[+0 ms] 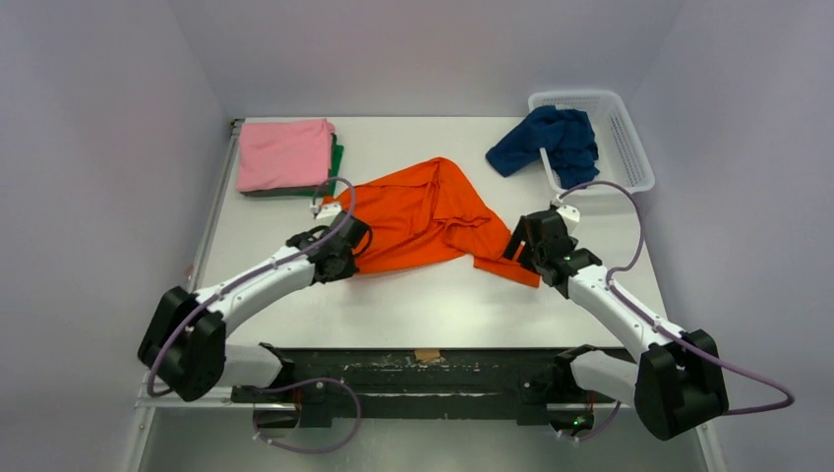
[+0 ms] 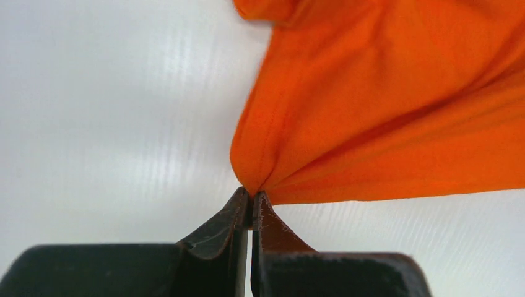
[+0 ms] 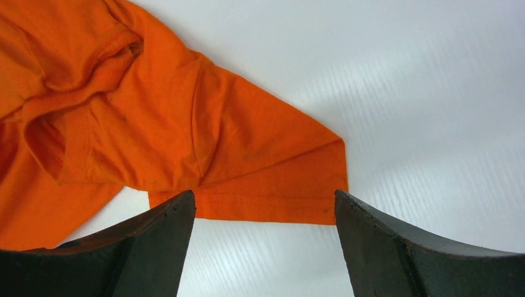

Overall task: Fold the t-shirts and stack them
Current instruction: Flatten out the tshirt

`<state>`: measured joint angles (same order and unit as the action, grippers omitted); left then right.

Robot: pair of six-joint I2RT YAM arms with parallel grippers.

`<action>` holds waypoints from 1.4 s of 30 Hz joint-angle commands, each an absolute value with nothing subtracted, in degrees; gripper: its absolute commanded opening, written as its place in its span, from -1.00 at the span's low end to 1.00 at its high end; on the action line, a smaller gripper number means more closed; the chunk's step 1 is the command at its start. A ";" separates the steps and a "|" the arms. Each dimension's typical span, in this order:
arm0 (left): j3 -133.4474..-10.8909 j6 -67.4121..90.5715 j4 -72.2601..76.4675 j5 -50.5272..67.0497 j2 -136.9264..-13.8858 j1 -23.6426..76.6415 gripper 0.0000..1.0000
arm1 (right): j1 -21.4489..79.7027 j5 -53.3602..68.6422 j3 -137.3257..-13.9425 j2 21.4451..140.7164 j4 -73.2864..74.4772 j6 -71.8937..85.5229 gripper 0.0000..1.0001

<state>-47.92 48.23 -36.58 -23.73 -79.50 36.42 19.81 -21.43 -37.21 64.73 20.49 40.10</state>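
Left claw (image 2: 251, 203), orange t-shirt (image 2: 384, 111) corner hidden

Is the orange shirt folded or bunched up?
Bunched up: the orange shirt lies rumpled with uneven creases, one edge pinched in the left gripper.

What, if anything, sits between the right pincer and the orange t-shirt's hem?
Nothing visible. The right pincer stands open directly at the hem edge of the orange t-shirt, which lies flat on the table between its fingers.
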 commanded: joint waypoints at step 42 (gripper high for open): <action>-40.46 45.09 -34.71 -26.51 -57.92 25.53 -1.00 | 38.70 -15.21 -32.46 78.24 27.33 44.93 -0.25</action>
<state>-39.24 45.82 -35.51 -26.17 -58.00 25.89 40.27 -17.02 -35.92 74.81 28.77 44.64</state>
